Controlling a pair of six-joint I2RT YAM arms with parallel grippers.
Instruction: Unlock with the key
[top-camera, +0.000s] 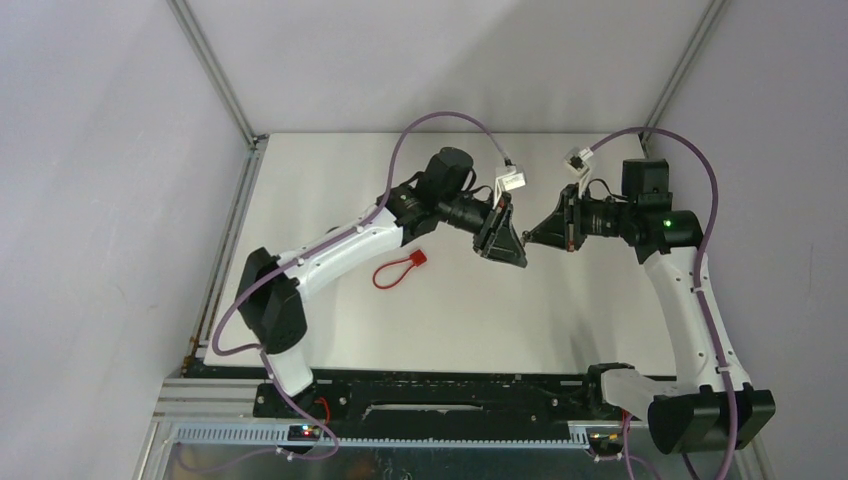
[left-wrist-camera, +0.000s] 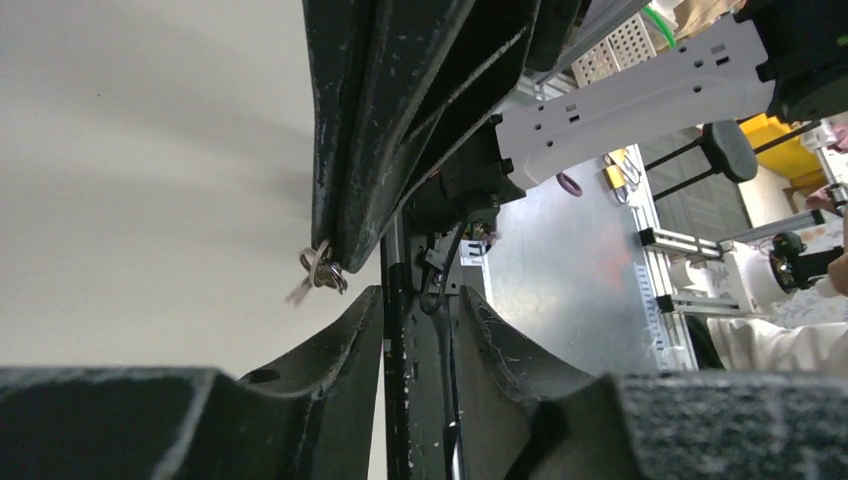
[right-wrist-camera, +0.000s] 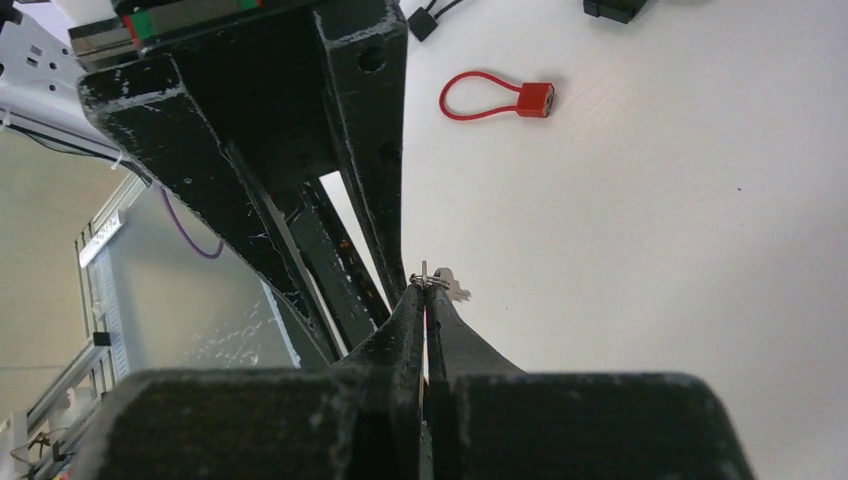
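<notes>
A red padlock (top-camera: 418, 258) with a red cable loop lies flat on the white table, left of both grippers; the right wrist view has the padlock (right-wrist-camera: 535, 98) far beyond the fingers. My right gripper (top-camera: 530, 238) (right-wrist-camera: 427, 290) is shut on a small metal ring carrying the silver key (right-wrist-camera: 452, 287), which juts out at the fingertips. Both grippers meet tip to tip in the air above mid-table. My left gripper (top-camera: 520, 258) (left-wrist-camera: 420, 295) is open with nothing between its fingers. In the left wrist view the key (left-wrist-camera: 322, 270) hangs, blurred, just above the left finger.
The white table (top-camera: 560, 310) is bounded by grey walls and aluminium posts at the back corners. My left arm (top-camera: 340, 250) stretches over the table just behind the padlock. Purple cables loop above both wrists. A black base rail (top-camera: 450, 395) runs along the near edge.
</notes>
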